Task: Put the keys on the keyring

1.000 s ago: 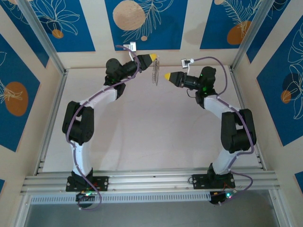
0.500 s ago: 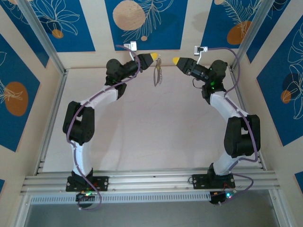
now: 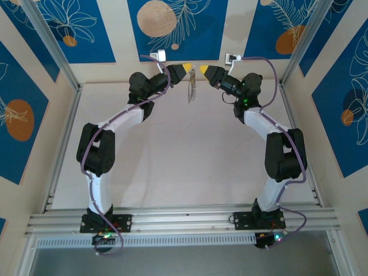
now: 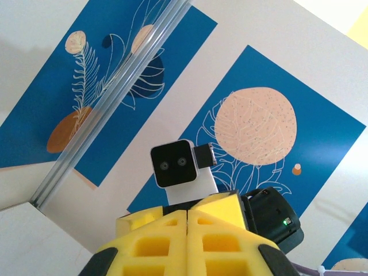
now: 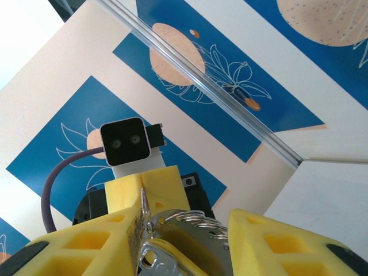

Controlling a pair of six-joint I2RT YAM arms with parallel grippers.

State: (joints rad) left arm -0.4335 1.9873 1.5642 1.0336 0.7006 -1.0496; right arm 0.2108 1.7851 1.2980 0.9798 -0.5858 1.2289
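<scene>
Right gripper (image 5: 187,233) flanks keyring (image 5: 192,218) in wrist view.

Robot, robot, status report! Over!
Left gripper shut on keyring. Keys dangling below. Right gripper open just short of them.

A pale, bare counter (image 3: 184,167) fills the middle of the top view. Blue wall panels (image 3: 63,23) with white leaf drawings line the upper edge, one bearing a peach circle (image 3: 156,18). Aluminium posts (image 3: 49,43) slant in the upper corners; ribbed rails (image 3: 184,221) cross the bottom.
</scene>
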